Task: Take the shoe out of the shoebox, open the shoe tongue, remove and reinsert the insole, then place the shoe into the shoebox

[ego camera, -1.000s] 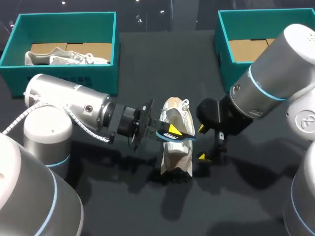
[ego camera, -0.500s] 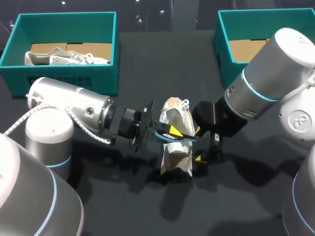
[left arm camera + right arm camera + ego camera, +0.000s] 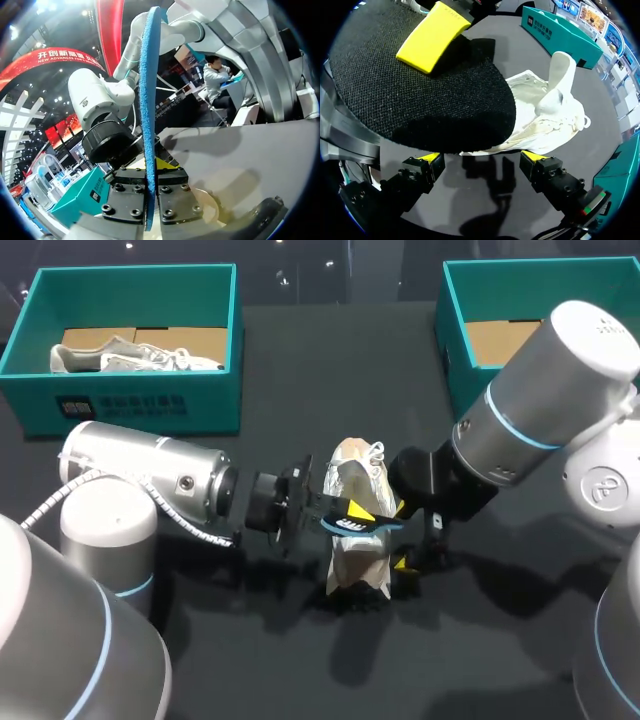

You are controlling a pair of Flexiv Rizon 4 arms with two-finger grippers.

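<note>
A white shoe [image 3: 356,540] lies on the dark table [image 3: 300,390], toe away from me. Just above its opening, my left gripper [image 3: 328,512] is shut on the heel end of the insole [image 3: 364,522], blue underneath and black on top. In the left wrist view the insole [image 3: 149,115] stands edge-on, pinched between the fingers of the left gripper [image 3: 149,167]. My right gripper [image 3: 403,537] is open at the shoe's right side. In the right wrist view the insole [image 3: 415,90] hangs above the right gripper [image 3: 483,160], and the shoe [image 3: 545,117] lies ahead of it.
A teal shoebox [image 3: 140,405] at the back left holds a second light shoe [image 3: 130,358] on cardboard. Another teal shoebox [image 3: 456,335] stands at the back right with cardboard inside. The left box [image 3: 565,31] also shows beyond the shoe in the right wrist view.
The left gripper has carried the insole slightly rightward and lower over the shoe. The right arm has edged left, closer to the shoe's side. Both grippers kept their states.
</note>
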